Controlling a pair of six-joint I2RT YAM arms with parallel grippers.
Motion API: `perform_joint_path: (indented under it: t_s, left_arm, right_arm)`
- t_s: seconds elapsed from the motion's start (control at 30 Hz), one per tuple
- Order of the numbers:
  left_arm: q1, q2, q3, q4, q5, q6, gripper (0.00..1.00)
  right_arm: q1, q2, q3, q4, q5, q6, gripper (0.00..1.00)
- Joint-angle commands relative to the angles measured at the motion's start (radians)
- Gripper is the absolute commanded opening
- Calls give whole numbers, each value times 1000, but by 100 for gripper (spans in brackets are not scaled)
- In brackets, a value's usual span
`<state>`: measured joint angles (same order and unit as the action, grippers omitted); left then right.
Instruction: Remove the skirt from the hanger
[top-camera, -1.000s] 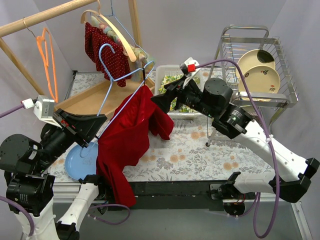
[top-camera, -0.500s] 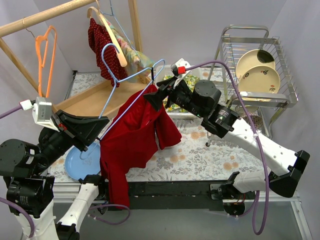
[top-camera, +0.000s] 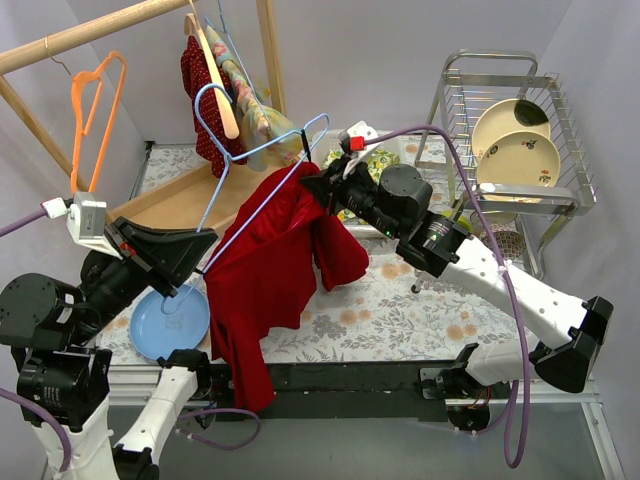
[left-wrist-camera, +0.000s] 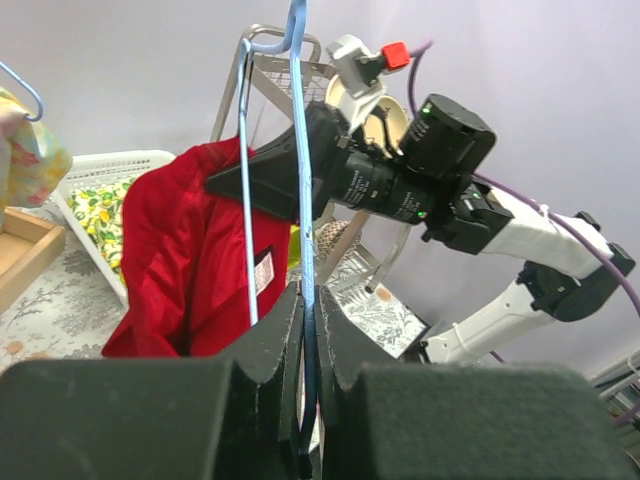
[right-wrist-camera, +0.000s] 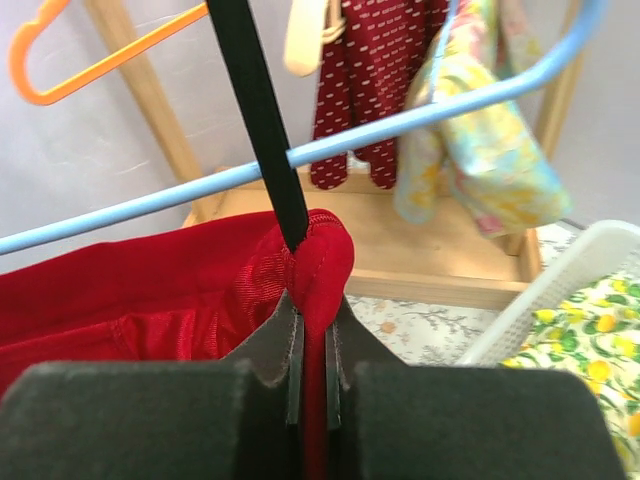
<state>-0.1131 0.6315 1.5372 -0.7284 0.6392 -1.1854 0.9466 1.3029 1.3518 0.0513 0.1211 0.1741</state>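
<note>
A red skirt (top-camera: 270, 262) hangs from a light-blue wire hanger (top-camera: 262, 152) held up over the table's left half. My left gripper (top-camera: 205, 238) is shut on the hanger's wire; in the left wrist view the blue wire (left-wrist-camera: 303, 190) runs up from between the closed fingers (left-wrist-camera: 308, 305). My right gripper (top-camera: 310, 186) is at the skirt's top right corner and shut on it. In the right wrist view a fold of the red waistband (right-wrist-camera: 318, 268) is pinched between the pads (right-wrist-camera: 312, 335), a black strap (right-wrist-camera: 262, 115) rises from it, and the hanger bar (right-wrist-camera: 400, 125) crosses behind.
Behind the skirt stands a wooden rack with an orange hanger (top-camera: 95, 105) and a wooden hanger (top-camera: 215, 85) carrying garments. A blue plate (top-camera: 168, 322) lies under my left arm. A white basket (top-camera: 372, 160) and a wire dish rack (top-camera: 510, 140) with plates sit at the right.
My right gripper moved left to the skirt's top corner and closed on it. The hanger and skirt stayed at about the same height. The left gripper kept its hold.
</note>
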Motion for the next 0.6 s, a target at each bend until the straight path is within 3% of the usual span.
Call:
perform_joint_path:
  t_s: [0.0, 0.13, 0.57]
  left_arm:
    - [1, -19, -21, 35, -64, 53, 0]
    - [1, -16, -57, 15, -43, 86, 0]
    - [-7, -12, -78, -19, 4, 118, 0]
  right_arm:
    - [0, -60, 82, 65, 152, -53, 1]
    - [-2, -51, 128, 61, 248, -94, 1]
    - [-43, 59, 268, 9, 356, -154, 1]
